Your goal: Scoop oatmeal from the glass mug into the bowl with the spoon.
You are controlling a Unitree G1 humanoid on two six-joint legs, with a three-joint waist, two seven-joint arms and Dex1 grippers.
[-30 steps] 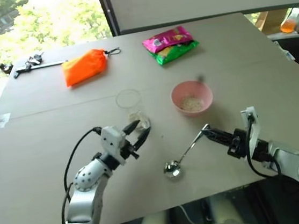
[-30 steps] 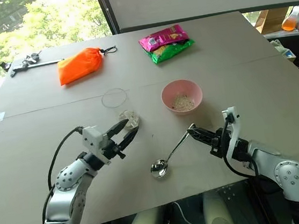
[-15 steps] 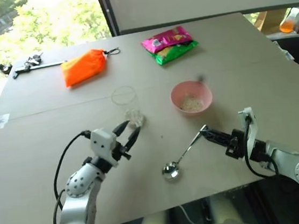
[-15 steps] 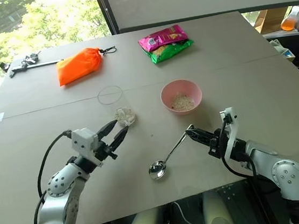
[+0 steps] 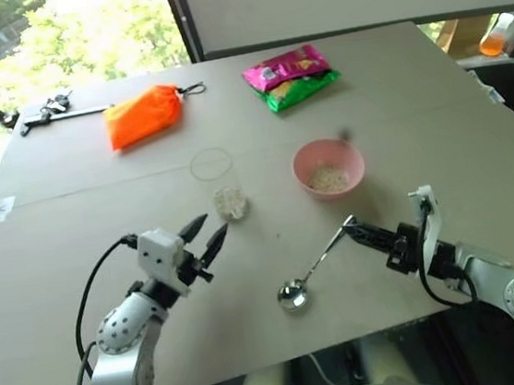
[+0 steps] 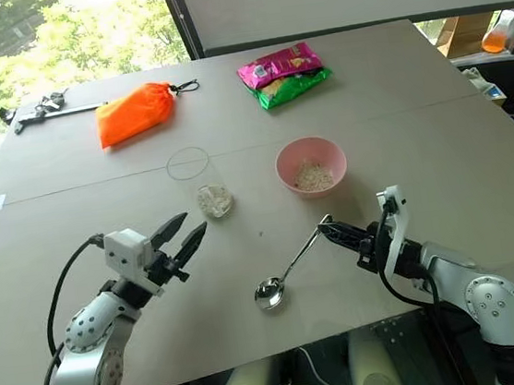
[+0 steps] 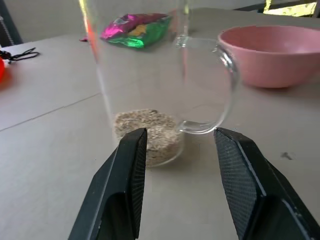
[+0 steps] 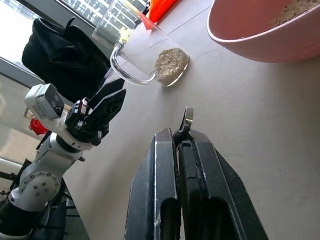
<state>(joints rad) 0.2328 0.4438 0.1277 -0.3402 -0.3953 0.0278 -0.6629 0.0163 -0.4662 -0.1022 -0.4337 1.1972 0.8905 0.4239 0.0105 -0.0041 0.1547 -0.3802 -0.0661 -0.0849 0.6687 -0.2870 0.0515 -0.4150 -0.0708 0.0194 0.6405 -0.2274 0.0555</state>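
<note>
- Clear glass mug (image 6: 203, 187) with a side handle is standing upright on the pale grey table (image 6: 396, 111), with a thin layer of flaky off-white oatmeal (image 7: 148, 131) lying at its bottom.
- Small round pale-pink bowl (image 6: 311, 167) is sitting just to the mug's right, apart from it, already holding some oat flakes.
- Left gripper (image 6: 181, 237) is hanging with its black fingers (image 7: 129, 165) spread apart, empty, just short of the mug and not touching it.
- Right gripper (image 6: 338, 233) is pinching the handle tip of the slim shiny silver metal spoon (image 6: 289, 270); the spoon's bowl end is lying low near the table's front edge, empty.
- Judging the step: drawing the open left gripper back from the mug.
- Scooping well probably means bracing the mug with the left fingers away from the handle, entering the mouth steeply, and sliding the spoon under the shallow heap.
- Risk: tall narrow glass is looking easy to tip; the pinch far out on the handle may let the spoon twist.
</note>
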